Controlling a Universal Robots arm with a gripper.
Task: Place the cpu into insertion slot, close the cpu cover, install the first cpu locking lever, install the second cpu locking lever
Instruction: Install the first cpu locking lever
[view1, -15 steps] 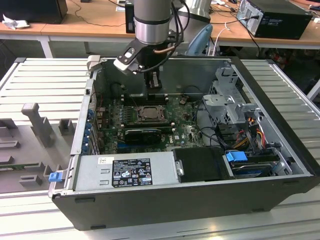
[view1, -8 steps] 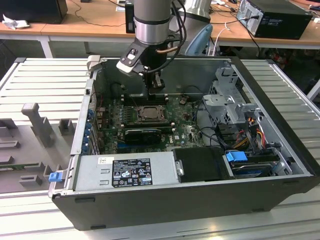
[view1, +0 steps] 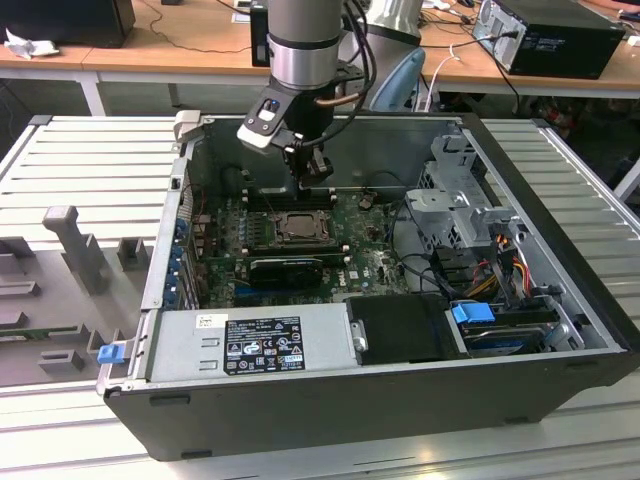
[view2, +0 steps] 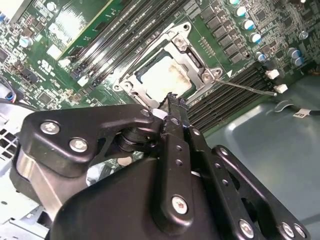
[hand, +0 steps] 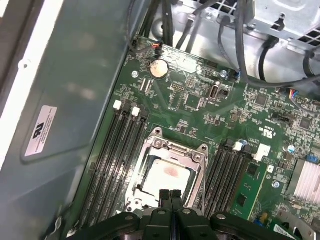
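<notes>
The cpu (hand: 167, 176) lies flat in the insertion slot (view1: 298, 228), its dull silver top showing through the window of the cpu cover (hand: 175, 149), which is down around it. In the second wrist view the cpu (view2: 165, 75) sits inside the same metal frame (view2: 202, 67). A thin locking lever (view2: 247, 86) sticks out sideways from one corner of that frame. My gripper (view1: 318, 172) hangs just above the socket's far edge. Its fingertips (hand: 163, 194) are pressed together with nothing between them, and they are close to the frame in both wrist views.
Long black memory slots (hand: 112, 155) flank the socket on both sides. A black card (view1: 285, 268) lies in front of it, and a power supply (view1: 250, 345) sits at the case front. A metal drive cage (view1: 460, 200) and cables stand at the exterior view's right. The case wall (hand: 65, 75) is close by.
</notes>
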